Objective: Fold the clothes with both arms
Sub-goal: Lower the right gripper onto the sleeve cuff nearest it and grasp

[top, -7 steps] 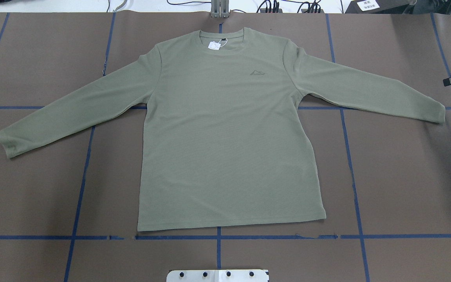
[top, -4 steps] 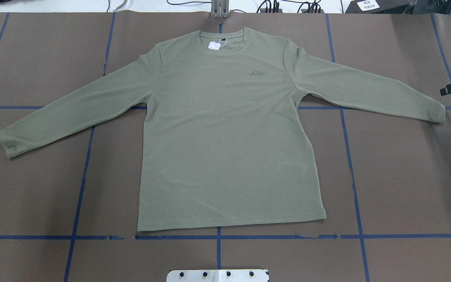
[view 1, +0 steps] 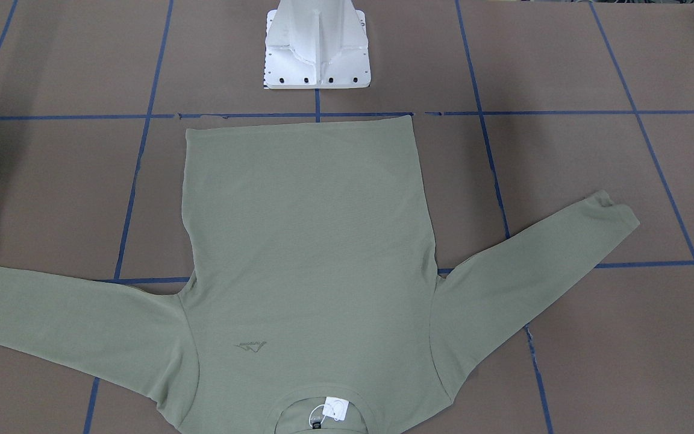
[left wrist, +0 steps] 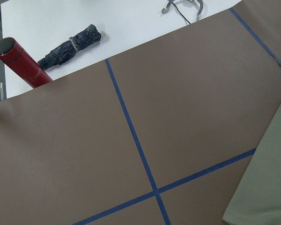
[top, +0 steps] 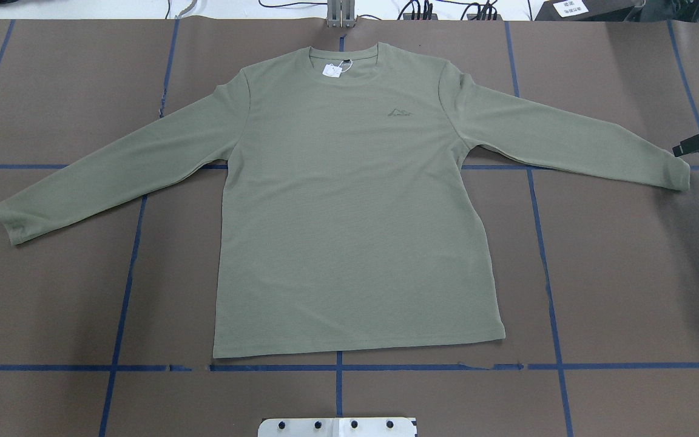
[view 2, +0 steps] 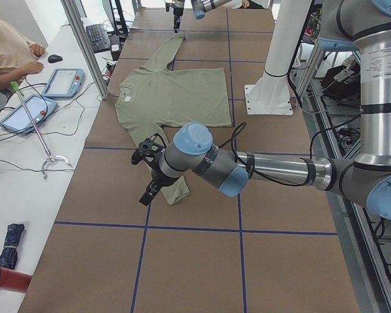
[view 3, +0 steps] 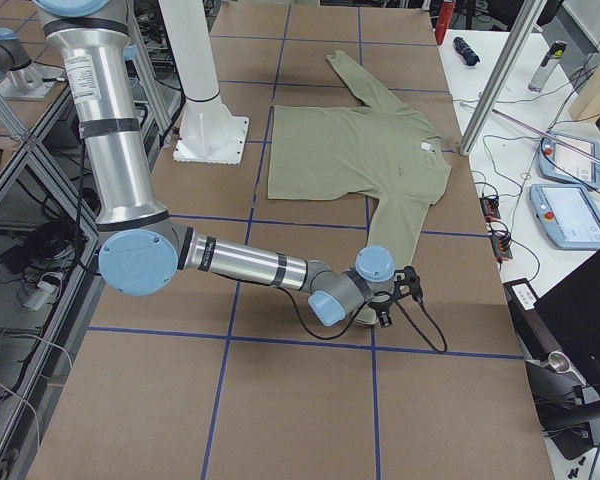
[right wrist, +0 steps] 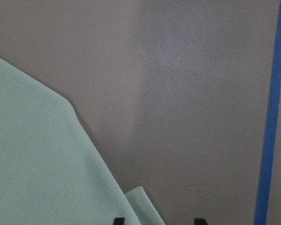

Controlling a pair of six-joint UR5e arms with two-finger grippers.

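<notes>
Lying flat and face up on the brown table cover (top: 628, 273), the shirt (top: 349, 200) is filling the middle of the overhead view. Its round neck and white neck tag (top: 332, 70) are pointing to 12 o'clock, and its hem is running just short of a blue tape line (top: 628, 366) at 6 o'clock. The small dark logo (top: 400, 112) is sitting toward 1 o'clock on the chest. The left sleeve is stretching toward 8 o'clock and ending in the left cuff (top: 6, 221). The right sleeve is stretching toward 3 o'clock and ending in the right cuff (top: 680, 176).

The right gripper (right wrist: 159, 221) is hovering at the 3 o'clock edge of the overhead view, just beside the right cuff. Its wrist camera is showing two black fingertips (right wrist: 118, 221) standing apart, so the jaws are parted, with a corner of the cuff lying between them. Whether they are touching the cloth I cannot tell.

The left gripper (view 2: 147, 194) is showing only in the view from the table's left end, hanging high near the left cuff. Whether its jaws are wide or narrow I cannot tell. Its wrist camera is looking down on bare cover and crossed tape, with the shirt's edge showing at 4 o'clock. At 11 o'clock a red bottle (left wrist: 23, 63) and a folded umbrella (left wrist: 70, 47) are lying on a white surface.

The white pedestal base (view 1: 317, 54) is standing near the hem.
</notes>
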